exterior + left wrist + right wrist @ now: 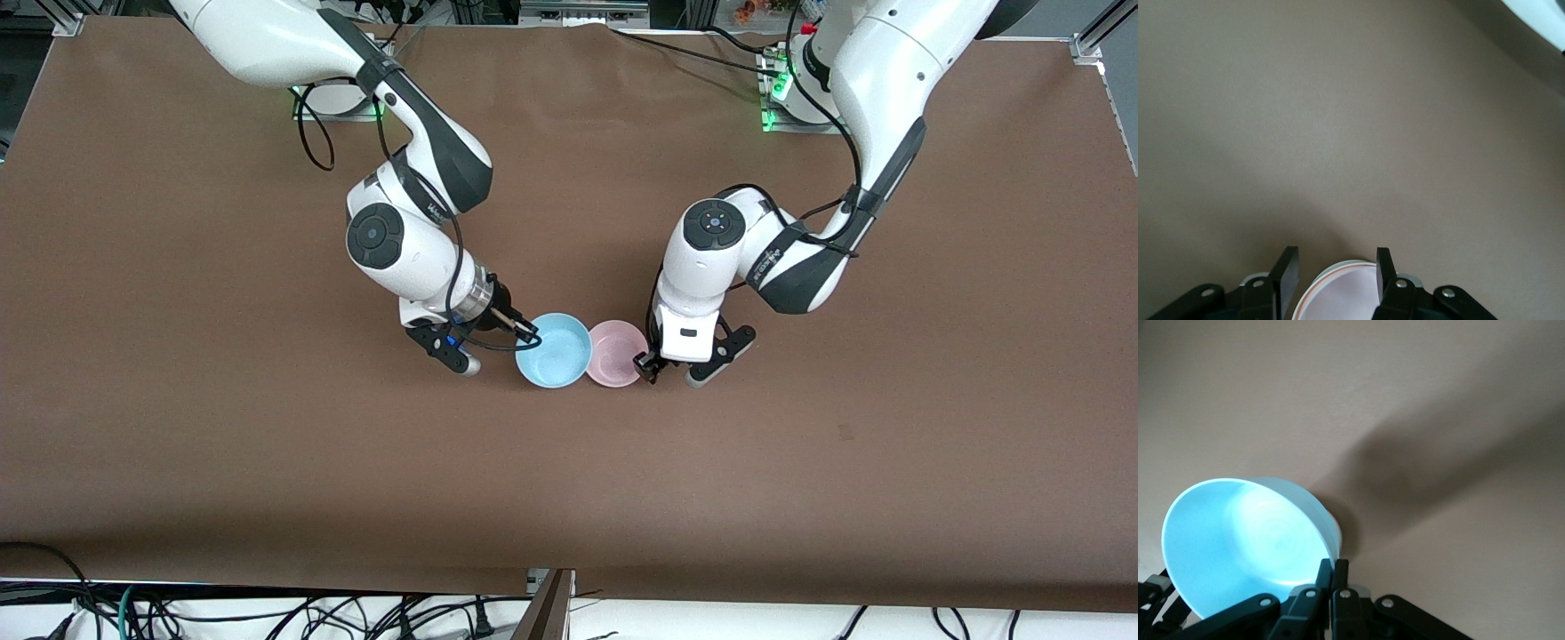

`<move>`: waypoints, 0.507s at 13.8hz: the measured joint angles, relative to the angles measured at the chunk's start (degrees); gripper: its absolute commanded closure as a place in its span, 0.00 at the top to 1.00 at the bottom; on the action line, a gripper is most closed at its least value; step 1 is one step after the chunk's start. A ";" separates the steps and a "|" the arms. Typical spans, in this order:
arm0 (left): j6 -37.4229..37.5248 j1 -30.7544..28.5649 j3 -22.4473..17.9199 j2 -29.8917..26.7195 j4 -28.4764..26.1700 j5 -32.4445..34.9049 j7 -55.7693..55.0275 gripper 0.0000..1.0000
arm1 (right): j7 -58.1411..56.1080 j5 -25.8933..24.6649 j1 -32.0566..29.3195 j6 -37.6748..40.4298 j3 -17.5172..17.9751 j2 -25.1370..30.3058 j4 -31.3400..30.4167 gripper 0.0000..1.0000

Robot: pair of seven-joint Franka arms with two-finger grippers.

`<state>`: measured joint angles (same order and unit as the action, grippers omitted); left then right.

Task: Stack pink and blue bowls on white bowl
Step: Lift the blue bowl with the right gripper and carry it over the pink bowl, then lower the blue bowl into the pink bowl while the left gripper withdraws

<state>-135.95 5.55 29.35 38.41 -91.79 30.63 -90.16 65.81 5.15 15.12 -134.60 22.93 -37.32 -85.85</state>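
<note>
Right now the light sky-blue round plastic bowl [554,350] sits gripped at its rim by the right gripper [530,335], whose jaws are pinched tight on the thin wall; the right wrist view shows the bowl tipped and lifted off the brown table [178,427]. Touching it, toward the left arm's end, is the pale pink round plastic bowl [617,354], and in the left wrist view a white rim peeps out just under its pink edge, so I'd guess the white bowl is already beneath it. The left gripper [646,364] stands at the pink bowl's edge with jaws half parted, holding nothing. I'd say the left should clear away first, then the blue bowl wants carrying level over the pink one and lowering centred before letting go.
</note>
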 measured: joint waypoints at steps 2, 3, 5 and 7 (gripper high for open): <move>3.17 -0.06 0.00 -0.17 2.46 -2.93 2.21 0.55 | 1.80 0.00 1.64 -2.00 0.02 -2.05 2.05 0.00; 5.12 -0.14 -0.01 -0.23 3.89 -4.43 3.81 0.55 | 2.14 -0.01 2.65 -2.54 0.01 -3.20 3.29 0.00; 8.66 -0.78 -0.02 -0.31 6.73 -6.85 6.99 0.56 | 2.51 -0.02 4.54 -3.78 0.00 -5.25 5.12 0.00; 11.74 -2.10 0.00 -0.36 8.84 -7.86 10.16 0.56 | 2.56 -0.29 5.97 -4.77 -0.03 -6.76 5.75 0.00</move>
<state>-124.21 3.44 29.35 38.04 -82.95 22.77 -80.01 68.37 4.85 21.09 -139.37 22.90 -44.08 -80.10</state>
